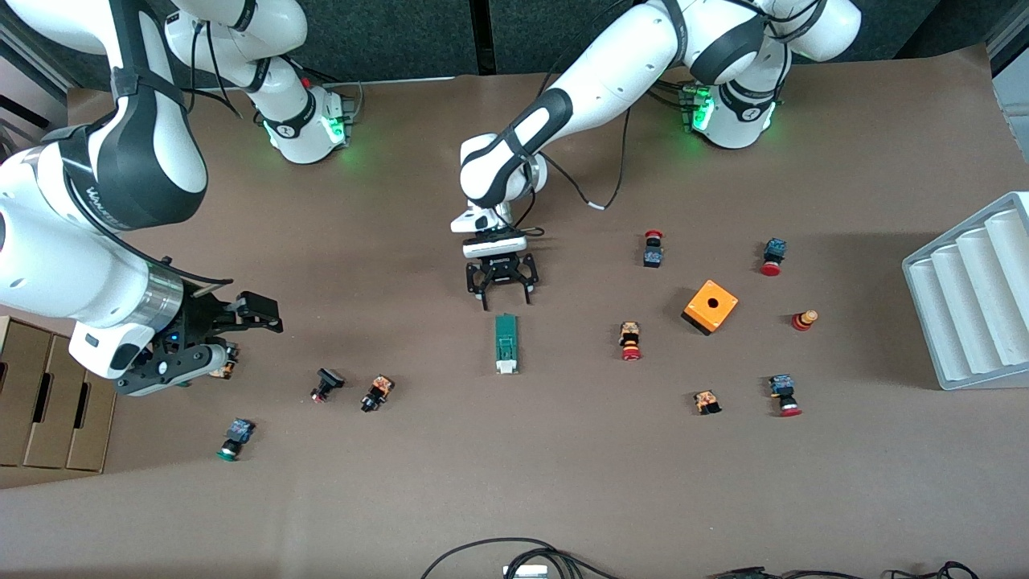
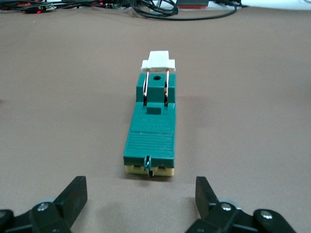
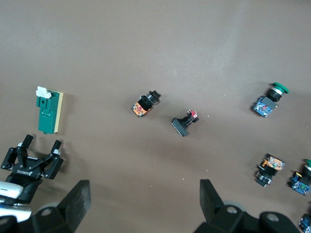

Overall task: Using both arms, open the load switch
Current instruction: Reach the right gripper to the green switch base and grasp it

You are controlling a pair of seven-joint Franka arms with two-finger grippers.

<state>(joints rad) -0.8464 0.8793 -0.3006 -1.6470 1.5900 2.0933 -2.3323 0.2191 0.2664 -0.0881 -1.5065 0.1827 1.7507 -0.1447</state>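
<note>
brown table (image 1: 514, 482), dark wall (image 1: 402, 32), cardboard boxes (image 1: 48, 402)

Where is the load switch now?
The load switch lies mid-table, just nearer the front camera than the open left claw, with button parts on either side.

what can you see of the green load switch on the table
The slim dark-green plastic-looking load switch lies flat on the brown table, lengthwise toward the front camera. A white piece caps its nearer end, joined to the body by two thin metal strips; its base looks cream. The ribbed end points at the open left gripper, whose fingers stand apart from it. Nothing touches it.
</note>
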